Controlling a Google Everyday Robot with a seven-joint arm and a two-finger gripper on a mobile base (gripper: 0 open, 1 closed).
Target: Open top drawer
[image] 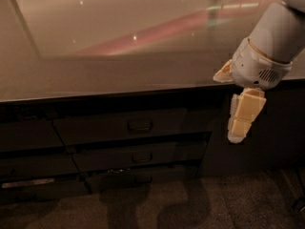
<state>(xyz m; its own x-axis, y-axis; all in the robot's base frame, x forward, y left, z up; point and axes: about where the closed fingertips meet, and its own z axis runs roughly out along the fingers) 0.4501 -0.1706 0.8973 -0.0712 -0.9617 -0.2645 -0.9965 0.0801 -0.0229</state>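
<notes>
The top drawer is a wide dark grey front just under the countertop, with a small dark loop handle at its middle. It sits flush with the cabinet, closed. My gripper hangs down from the white arm at the right, in front of the cabinet. It is well to the right of the handle, at about the same height, and touches nothing.
A glossy grey countertop runs across the view above the drawers. Two narrower dark drawers lie below the top one. More dark drawers sit to the left. The brown floor lies in front.
</notes>
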